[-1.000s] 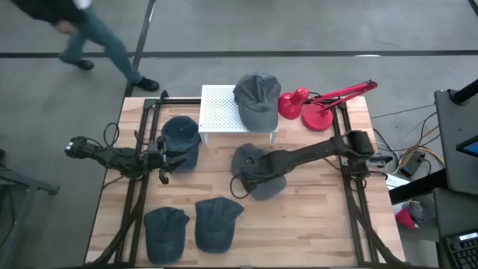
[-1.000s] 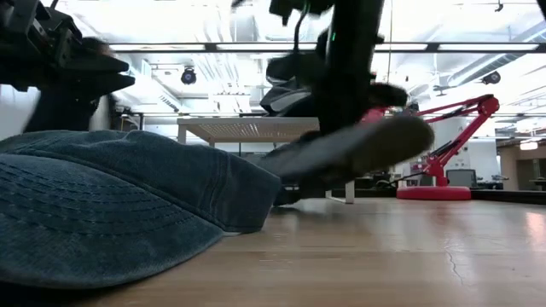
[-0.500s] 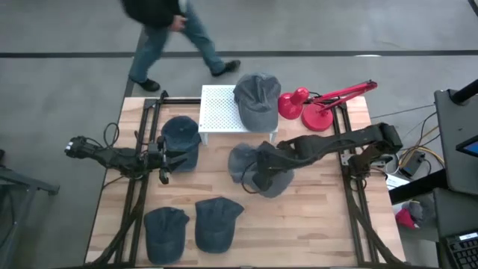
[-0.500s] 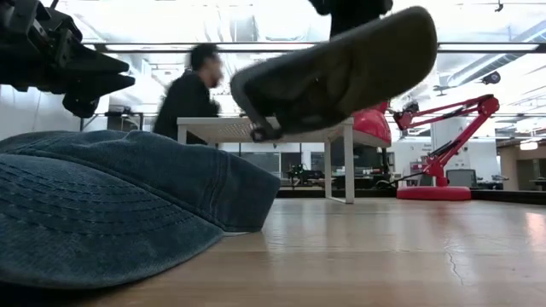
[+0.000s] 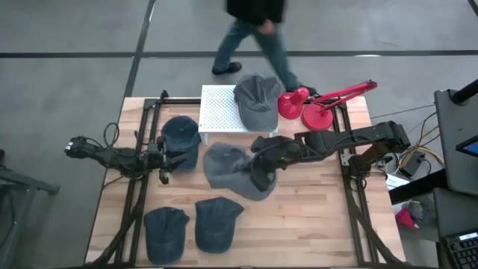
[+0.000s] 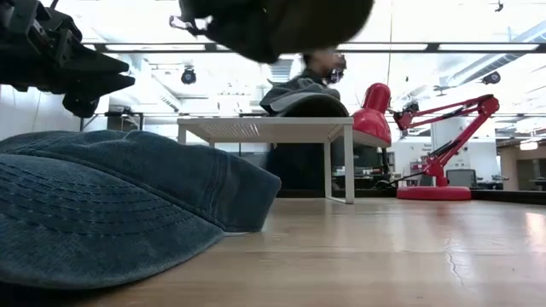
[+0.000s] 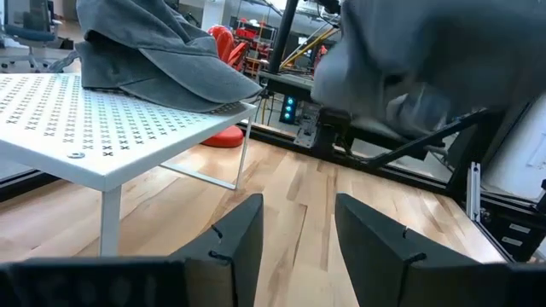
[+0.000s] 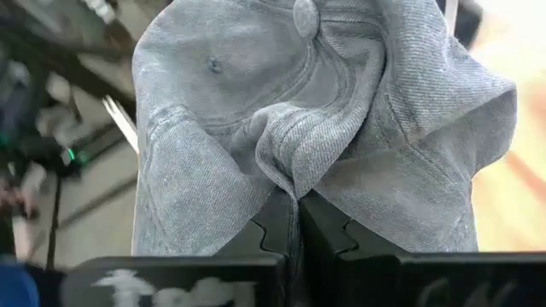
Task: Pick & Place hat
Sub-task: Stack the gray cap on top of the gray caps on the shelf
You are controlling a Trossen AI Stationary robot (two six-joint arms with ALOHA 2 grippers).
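My right gripper (image 5: 256, 163) is shut on a grey-blue denim hat (image 5: 230, 169), held high above the table's middle; the hat shows at the top of the low view (image 6: 277, 21). Another hat (image 5: 258, 99) lies on a white perforated stand (image 5: 221, 109) at the far middle. My left gripper (image 7: 299, 234) is open and empty at the table's left (image 5: 161, 158), beside a hat (image 5: 181, 142) lying on the table. Two more hats (image 5: 166, 229) (image 5: 216, 221) lie near the front edge. My right gripper pinches a bunched fold of the hat's crown cloth (image 8: 288, 162) between its two fingers, below the top button (image 8: 304, 13). The fingers come from the table's right side. The hat is lifted clear of the table and drapes slack around the fingertips.
A red desk lamp (image 5: 317, 104) stands at the far right beside the stand. A person (image 5: 258, 26) walks on the floor beyond the far edge. Bare wood (image 5: 306, 217) lies at the front right. One near hat (image 6: 111, 213) fills the low view's left.
My right gripper has lifted the hat off the table, then carried it up and toward the table's left, staying shut. The hat has gone from coming up off the wood to hanging clear. A person has walked from left to right beyond the far edge.
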